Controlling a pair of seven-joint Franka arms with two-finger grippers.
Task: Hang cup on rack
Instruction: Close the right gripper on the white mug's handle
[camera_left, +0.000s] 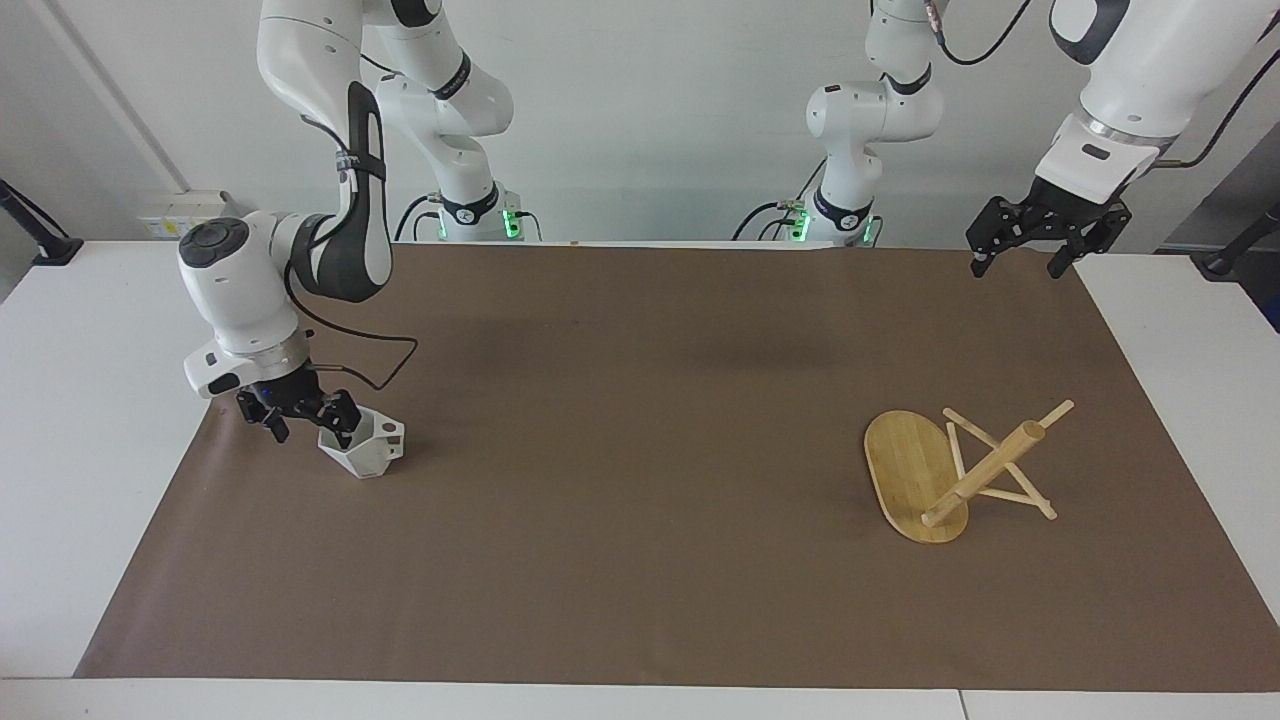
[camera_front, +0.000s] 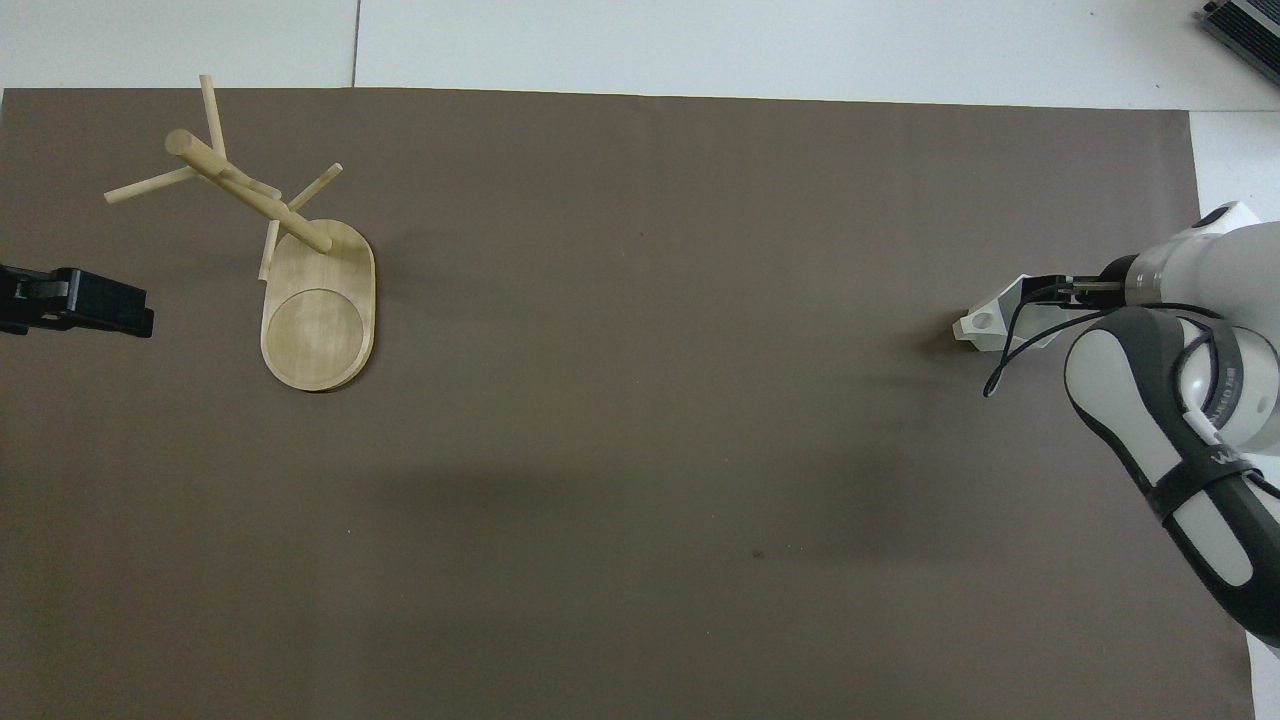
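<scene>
Cup (camera_left: 366, 446): white, faceted, on brown mat (camera_left: 640, 520), right arm's end; right gripper (camera_left: 305, 417) open at its rim. Rack (camera_left: 950, 470): bamboo, left arm's end. Left gripper (camera_left: 1020, 262): open, raised, waiting.

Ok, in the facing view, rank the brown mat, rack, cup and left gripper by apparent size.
1. brown mat
2. rack
3. left gripper, raised, so its spot is unsure
4. cup

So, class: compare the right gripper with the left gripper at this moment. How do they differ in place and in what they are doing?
1. The right gripper is low at the white cup, one finger inside its rim; the left gripper hangs high over the brown mat's edge.
2. The right gripper is working on the cup; the left gripper waits, apart from the bamboo rack.
Both are open, and neither has lifted anything.
</scene>
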